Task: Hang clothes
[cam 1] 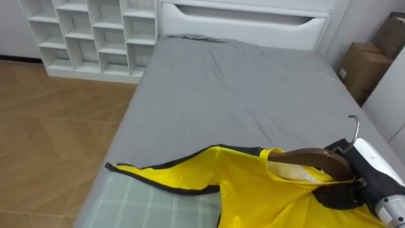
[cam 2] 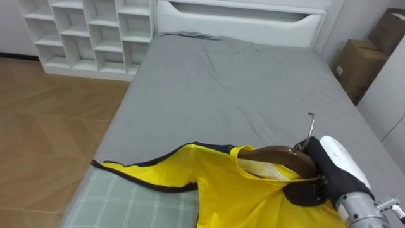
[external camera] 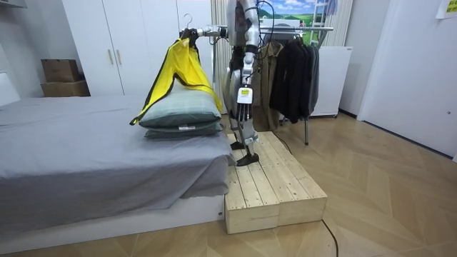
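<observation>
Right hand (cam 2: 311, 189) is clamped on the hanger (cam 2: 275, 157), raised above the bed's (cam 2: 221, 82) foot so the yellow jacket (cam 2: 240, 196) drapes free over the pillows (external camera: 182, 114), probably ready for the rack (external camera: 307, 29) beyond the bed's foot. Left hand (external camera: 243, 100) hangs idle.

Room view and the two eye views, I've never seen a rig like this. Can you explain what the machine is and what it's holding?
It is a two-legged humanoid robot with two arms and hands. The room view comes from a camera standing across the room. In it the robot stands on a wooden platform beside a grey bed, with a clothes rack behind it. The two eye views come from its head, looking down along the bed. Its right hand grips a wooden hanger carrying a yellow garment, which drapes over a checked pillow. Its left hand hangs at its side.
</observation>
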Available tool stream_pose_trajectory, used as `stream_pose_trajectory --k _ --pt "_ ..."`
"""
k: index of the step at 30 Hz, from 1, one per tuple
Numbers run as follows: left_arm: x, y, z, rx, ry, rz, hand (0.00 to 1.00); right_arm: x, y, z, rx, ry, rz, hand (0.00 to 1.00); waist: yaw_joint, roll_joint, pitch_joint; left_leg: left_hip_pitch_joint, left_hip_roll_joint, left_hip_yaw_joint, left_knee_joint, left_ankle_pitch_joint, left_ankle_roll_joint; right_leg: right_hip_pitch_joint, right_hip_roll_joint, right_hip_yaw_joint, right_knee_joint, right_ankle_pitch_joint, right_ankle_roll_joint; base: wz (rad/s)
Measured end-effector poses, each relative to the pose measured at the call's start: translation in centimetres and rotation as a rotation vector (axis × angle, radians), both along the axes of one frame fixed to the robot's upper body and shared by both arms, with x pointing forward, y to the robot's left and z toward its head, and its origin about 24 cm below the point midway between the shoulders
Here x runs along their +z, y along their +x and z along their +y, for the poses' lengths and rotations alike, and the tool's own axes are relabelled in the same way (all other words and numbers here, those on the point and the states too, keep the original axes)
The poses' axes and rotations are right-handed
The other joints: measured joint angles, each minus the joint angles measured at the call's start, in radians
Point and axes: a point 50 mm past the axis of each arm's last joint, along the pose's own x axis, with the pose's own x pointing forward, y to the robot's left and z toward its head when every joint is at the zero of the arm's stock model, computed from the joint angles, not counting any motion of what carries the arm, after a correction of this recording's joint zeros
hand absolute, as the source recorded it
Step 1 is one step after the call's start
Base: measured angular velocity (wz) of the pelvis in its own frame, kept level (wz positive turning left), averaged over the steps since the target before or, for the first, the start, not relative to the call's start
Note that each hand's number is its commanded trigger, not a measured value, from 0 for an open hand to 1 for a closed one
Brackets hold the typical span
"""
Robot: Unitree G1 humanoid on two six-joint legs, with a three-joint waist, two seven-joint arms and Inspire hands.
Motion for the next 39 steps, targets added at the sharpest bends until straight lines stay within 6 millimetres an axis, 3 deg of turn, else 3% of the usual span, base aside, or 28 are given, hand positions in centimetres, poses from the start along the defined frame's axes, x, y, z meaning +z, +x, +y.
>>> stream_pose_trajectory --k 6,8,9,11,12,13,14,15,16,17,19,20,21,23,25,27,30,33,34,35,36,37,38,39 --pt "0.0 0.8 0.0 -0.046 -0.010 0.008 0.00 -0.2 -0.3 -0.1 -0.004 0.003 0.011 1.00 -0.035 -0.011 0.0026 0.006 0.018 0.111 0.005 -0.017 0.000 -0.062 0.023 0.092 0.018 0.018 0.002 -0.54" --pt "0.2 1.4 0.4 -0.051 -0.004 -0.002 0.00 -0.1 -0.2 -0.1 -0.001 0.003 0.003 1.00 -0.047 -0.016 0.0042 0.006 0.029 0.171 0.016 -0.026 -0.003 -0.086 0.038 0.124 0.034 0.033 -0.002 -0.95" --pt "0.2 1.7 0.5 -0.051 -0.002 -0.008 0.00 0.1 -0.1 0.0 0.000 0.003 -0.003 1.00 -0.046 -0.016 0.0044 0.015 0.038 0.224 0.020 -0.031 -0.006 -0.101 0.049 0.129 0.036 0.048 -0.007 -1.40" --pt "0.3 2.6 0.7 -0.056 0.000 -0.024 0.00 0.5 0.3 0.2 0.007 0.007 -0.023 1.00 -0.036 -0.011 0.0120 0.031 0.057 0.343 0.041 -0.054 -0.010 -0.129 0.065 0.086 0.027 0.090 -0.026 -1.73" --pt "0.3 2.4 0.8 -0.051 0.000 -0.014 0.00 0.6 0.5 0.2 0.009 0.008 -0.029 1.00 -0.029 -0.010 0.0142 0.035 0.067 0.376 0.043 -0.056 -0.010 -0.138 0.066 0.063 0.025 0.102 -0.032 -1.50" --pt "0.3 2.7 0.9 -0.049 0.003 -0.005 0.00 0.9 0.7 0.3 0.014 0.009 -0.043 1.00 -0.025 -0.004 0.0218 0.038 0.076 0.433 0.045 -0.065 -0.009 -0.148 0.062 -0.004 0.019 0.125 -0.048 -1.29" --pt "0.3 2.8 1.1 -0.048 0.003 0.008 0.00 1.0 0.8 0.2 0.010 0.011 -0.050 1.00 -0.025 0.008 0.0268 0.040 0.092 0.499 0.049 -0.081 -0.007 -0.158 0.050 -0.107 0.038 0.116 -0.055 -1.16" --pt "0.3 2.6 1.1 -0.044 0.003 0.020 0.00 1.0 0.8 0.2 0.006 0.011 -0.049 1.00 -0.025 0.007 0.0262 0.046 0.093 0.526 0.051 -0.084 -0.007 -0.161 0.033 -0.160 0.085 0.085 -0.053 -0.88" --pt "0.3 2.3 1.1 -0.036 -0.001 0.041 0.00 1.0 0.8 0.1 0.000 0.009 -0.050 1.00 -0.022 0.008 0.0251 0.060 0.093 0.581 0.051 -0.088 -0.009 -0.155 -0.009 -0.228 0.172 0.024 -0.048 -0.70" --pt "0.3 2.3 1.2 -0.035 -0.006 0.054 0.00 1.1 0.9 0.2 -0.001 0.007 -0.054 1.00 -0.015 0.007 0.0222 0.067 0.092 0.631 0.052 -0.091 -0.013 -0.147 -0.051 -0.262 0.235 -0.023 -0.033 -0.67" --pt "0.3 2.2 1.2 -0.035 -0.010 0.065 0.00 1.1 1.5 0.6 0.010 0.011 -0.064 1.00 0.006 -0.001 0.0179 0.079 0.092 0.684 0.072 -0.091 -0.022 -0.137 -0.072 -0.263 0.234 -0.045 -0.024 -0.73" --pt "0.3 2.2 1.1 -0.033 -0.018 0.071 0.00 1.2 1.9 1.1 0.027 0.011 -0.070 1.00 0.010 0.003 0.0182 0.075 0.101 0.693 0.107 -0.093 -0.028 -0.133 -0.061 -0.266 0.187 -0.043 -0.036 -0.67" --pt "0.2 2.2 1.1 -0.033 -0.022 0.073 0.00 1.2 2.2 1.3 0.037 0.013 -0.071 1.00 0.013 0.009 0.0193 0.074 0.106 0.694 0.115 -0.095 -0.030 -0.129 -0.051 -0.259 0.166 -0.037 -0.037 -0.50" --pt "0.3 2.0 1.4 -0.033 -0.013 0.090 0.00 1.0 2.6 2.4 0.080 0.004 -0.062 1.00 0.012 0.024 0.0144 0.058 0.124 0.616 0.125 -0.092 -0.034 -0.110 -0.016 -0.250 0.106 -0.008 -0.047 -0.35" --pt "0.4 1.9 1.7 -0.023 -0.005 0.097 0.00 1.0 2.8 2.9 0.105 0.012 -0.052 1.00 -0.001 0.022 0.0136 0.046 0.142 0.590 0.154 -0.093 -0.037 -0.105 -0.003 -0.250 0.090 0.000 -0.055 -0.05" --pt "0.4 1.9 1.7 -0.038 0.003 0.113 0.00 1.2 2.9 3.1 0.117 0.013 -0.049 1.00 0.010 0.020 0.0123 0.039 0.158 0.580 0.199 -0.093 -0.037 -0.107 0.000 -0.238 0.100 -0.002 -0.065 -0.16" --pt "0.5 1.8 1.8 -0.043 0.014 0.136 0.00 1.6 3.4 3.5 0.138 0.037 -0.067 1.00 0.009 0.021 0.0127 0.038 0.165 0.505 0.233 -0.093 -0.037 -0.108 0.003 -0.220 0.129 -0.019 -0.081 -0.19" --pt "0.4 1.6 1.7 -0.051 0.015 0.146 0.00 2.3 3.9 4.1 0.159 0.041 -0.095 1.00 0.037 0.025 0.0136 0.037 0.152 0.412 0.243 -0.093 -0.037 -0.140 0.035 -0.131 0.156 -0.023 -0.097 -0.73" --pt "0.4 1.0 1.7 -0.047 0.014 0.160 0.00 2.4 4.1 4.6 0.181 0.042 -0.099 1.00 0.039 0.032 0.0148 0.026 0.144 0.330 0.249 -0.094 -0.036 -0.142 0.054 -0.094 0.151 -0.021 -0.100 -1.02" --pt "0.3 0.5 1.6 -0.044 0.011 0.174 0.00 2.5 4.2 5.1 0.197 0.038 -0.102 1.00 0.039 0.038 0.0160 0.014 0.123 0.230 0.242 -0.094 -0.034 -0.148 0.068 -0.050 0.150 -0.016 -0.108 -0.98" --pt "0.2 0.4 1.4 -0.045 0.009 0.180 0.00 2.4 4.3 5.2 0.201 0.035 -0.101 1.00 0.041 0.041 0.0157 0.002 0.101 0.161 0.237 -0.098 -0.033 -0.155 0.075 -0.022 0.150 -0.013 -0.109 -1.04" --pt "0.2 0.4 1.2 -0.052 0.007 0.190 0.00 2.2 4.3 5.5 0.206 0.037 -0.088 1.00 0.054 0.041 0.0161 -0.019 0.058 0.059 0.216 -0.104 -0.028 -0.170 0.089 0.053 0.149 0.002 -0.110 -1.18" --pt "0.1 0.3 0.9 -0.052 0.001 0.197 0.00 1.9 4.3 5.8 0.217 0.037 -0.075 1.00 0.070 0.040 0.0164 -0.047 0.022 0.006 0.196 -0.104 -0.027 -0.182 0.105 0.137 0.150 0.019 -0.109 -1.24" --pt "0.0 0.2 0.8 -0.050 -0.003 0.200 0.00 1.8 4.3 5.9 0.222 0.036 -0.070 1.00 0.076 0.042 0.0158 -0.061 0.009 -0.012 0.185 -0.102 -0.025 -0.188 0.112 0.173 0.150 0.027 -0.107 -1.24"
